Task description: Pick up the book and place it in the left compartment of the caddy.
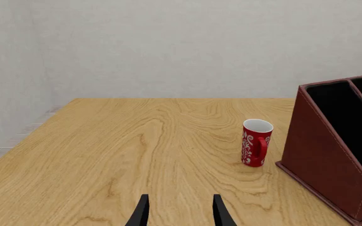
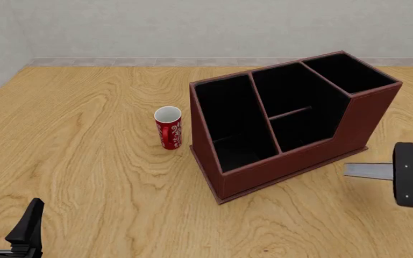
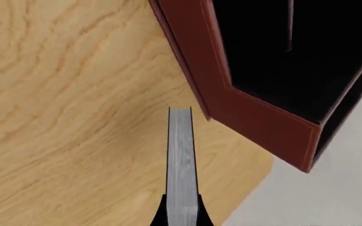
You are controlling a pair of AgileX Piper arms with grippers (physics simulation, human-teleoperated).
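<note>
My right gripper (image 2: 400, 174) is shut on the book (image 2: 368, 171) and holds it edge-on above the table, just right of the caddy's (image 2: 285, 166) front right corner. In the right wrist view the book's grey-white page edges (image 3: 181, 160) stick out between the gripper's (image 3: 181, 219) dark fingers, near the caddy's reddish-brown wall (image 3: 256, 117). The left compartment (image 2: 232, 123) is long, black-lined and holds nothing. My left gripper (image 2: 9, 221) is open and empty at the near left of the table; it also shows in the left wrist view (image 1: 179, 214).
A red-and-white cup (image 2: 168, 128) stands upright just left of the caddy; it also shows in the left wrist view (image 1: 256, 142), beside the caddy's side wall (image 1: 322, 160). The wooden table (image 2: 84, 134) ends at a grey wall behind.
</note>
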